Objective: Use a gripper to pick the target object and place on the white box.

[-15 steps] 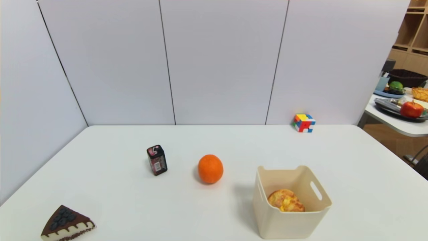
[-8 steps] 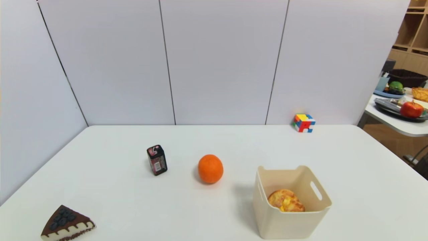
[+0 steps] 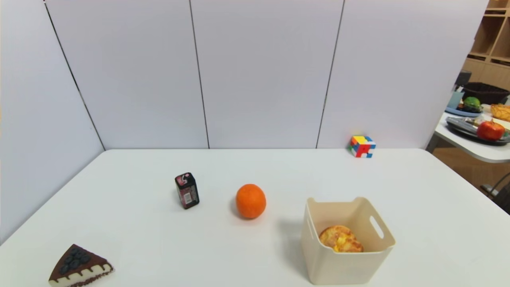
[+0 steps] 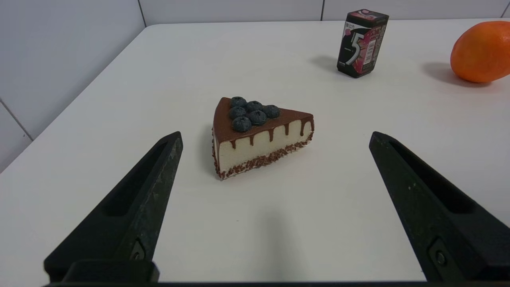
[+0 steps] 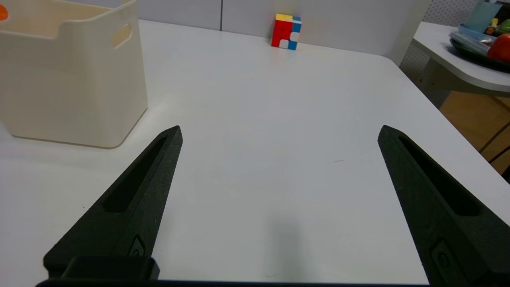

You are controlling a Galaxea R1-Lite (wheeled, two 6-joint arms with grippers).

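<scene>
Both pincers, left pincer (image 4: 275, 137) and right pincer (image 5: 279, 131), hang spread and empty, so only a careless sweep toward the white box (image 5: 75, 79) beside the right one could knock it and the bun (image 3: 340, 239) inside.

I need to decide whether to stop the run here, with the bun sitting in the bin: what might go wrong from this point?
Two risks, both judgements.

1. The golden-yellow bumpy bun already lies inside the cream-white plastic bin; another pick attempt would likely pull it out.

2. The open left gripper faces the chocolate-topped cake slice, so a forward move might grab or shove the wrong item.

The open right gripper is beside the bin, holding nothing.
</scene>
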